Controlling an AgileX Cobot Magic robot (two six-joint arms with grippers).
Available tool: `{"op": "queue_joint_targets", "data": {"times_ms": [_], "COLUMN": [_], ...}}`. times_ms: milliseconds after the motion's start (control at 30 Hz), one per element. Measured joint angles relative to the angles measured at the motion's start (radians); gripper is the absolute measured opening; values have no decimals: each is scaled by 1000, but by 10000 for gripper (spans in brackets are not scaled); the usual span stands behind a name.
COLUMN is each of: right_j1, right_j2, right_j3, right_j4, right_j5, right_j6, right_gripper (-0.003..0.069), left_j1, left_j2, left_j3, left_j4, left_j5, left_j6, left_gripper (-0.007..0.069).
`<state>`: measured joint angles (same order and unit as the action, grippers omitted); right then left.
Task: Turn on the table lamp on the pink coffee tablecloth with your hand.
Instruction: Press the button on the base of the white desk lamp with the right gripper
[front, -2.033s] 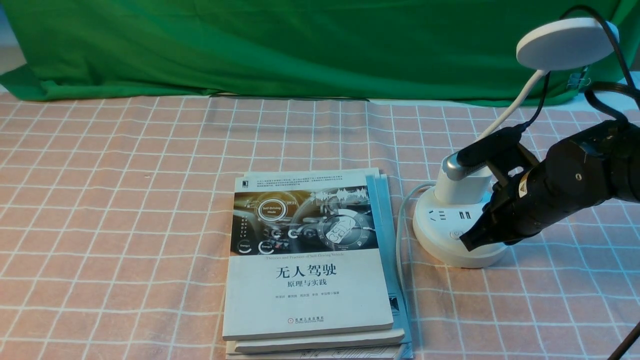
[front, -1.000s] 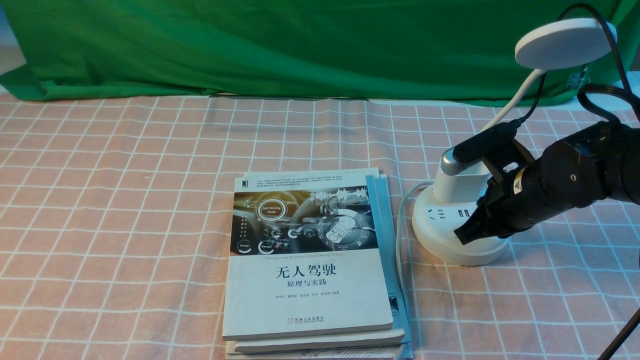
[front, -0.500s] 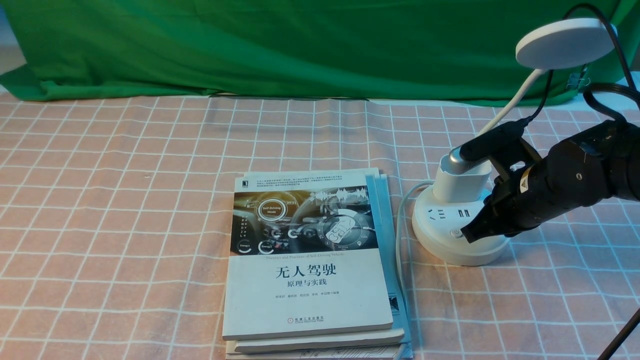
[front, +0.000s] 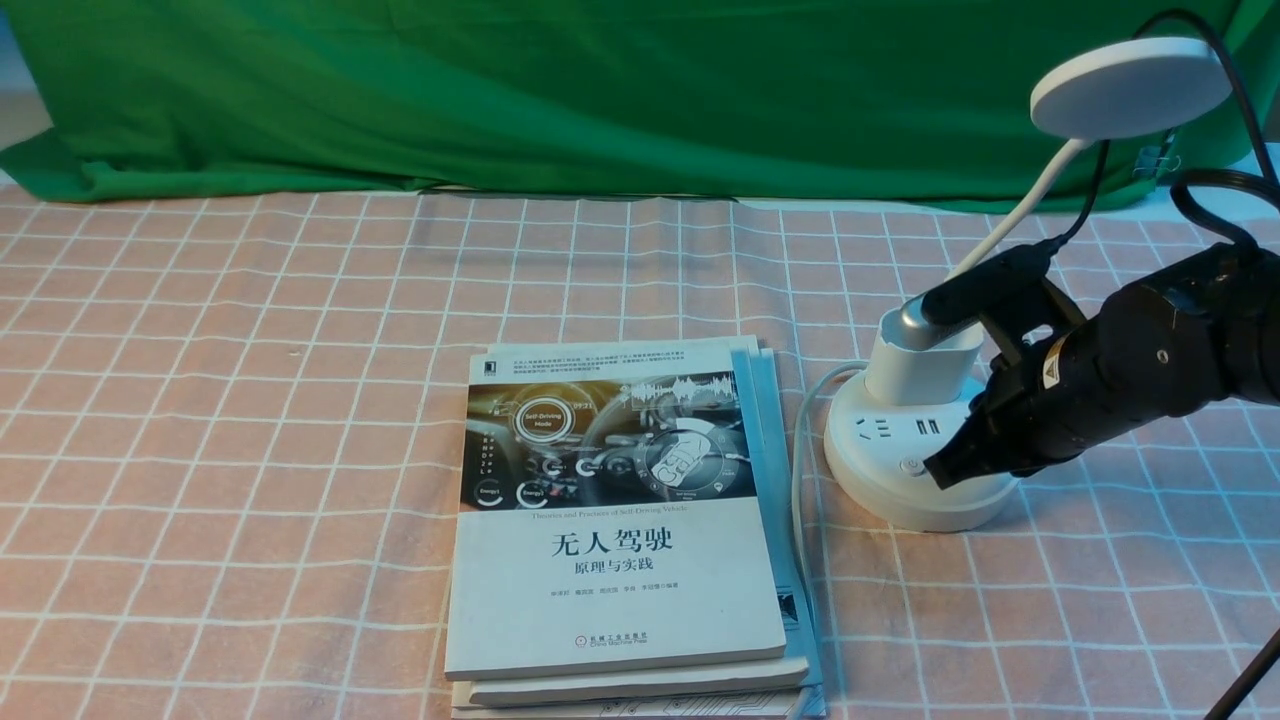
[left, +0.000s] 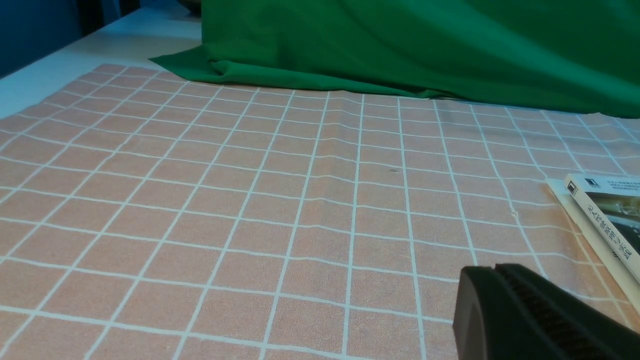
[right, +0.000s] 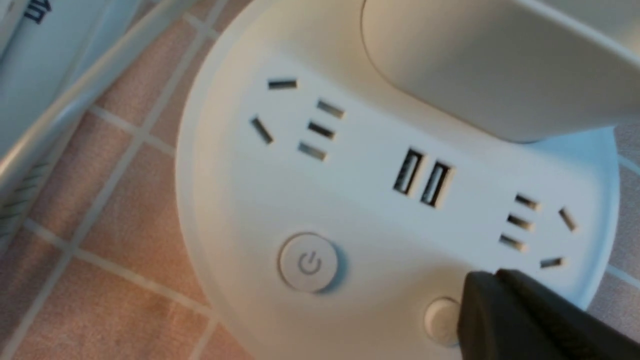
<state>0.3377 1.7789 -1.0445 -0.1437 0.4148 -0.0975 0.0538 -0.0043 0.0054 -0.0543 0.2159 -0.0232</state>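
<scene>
The white table lamp's base stands on the pink coffee tablecloth at the right, with its cup holder, thin neck and unlit disc head. My right gripper, the hand, is shut, its pointed tip just over the base's front. In the right wrist view the tip partly covers a small plain button; the power-symbol button lies beside it, uncovered. My left gripper is shut and empty above bare cloth.
A stack of books lies just left of the lamp base, with the lamp's white cord running between them. Its edge shows in the left wrist view. A green backdrop cloth hangs along the far edge.
My right gripper's tip has barely moved over the front of the lamp base. The lamp head stays unlit. Nothing else moved.
</scene>
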Motion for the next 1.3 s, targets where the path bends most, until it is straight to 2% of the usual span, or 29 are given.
{"op": "queue_joint_targets", "data": {"times_ms": [967,1133,1300], "right_j1": [12,21,21], "right_j2": [-3,-123,-408], "right_j3": [28,46,116], "right_j4": [12,31,31], "right_j5": [-42,26,55], "right_j6": [-2,29,98], "right_gripper": [34,35,35], "left_j1": [0,0,0], "left_j2": [0,0,0], "left_j3": [0,0,0], "left_j4": [0,0,0], "left_j5": [0,0,0], "left_j6": [0,0,0], "left_gripper": [21,21,21]}}
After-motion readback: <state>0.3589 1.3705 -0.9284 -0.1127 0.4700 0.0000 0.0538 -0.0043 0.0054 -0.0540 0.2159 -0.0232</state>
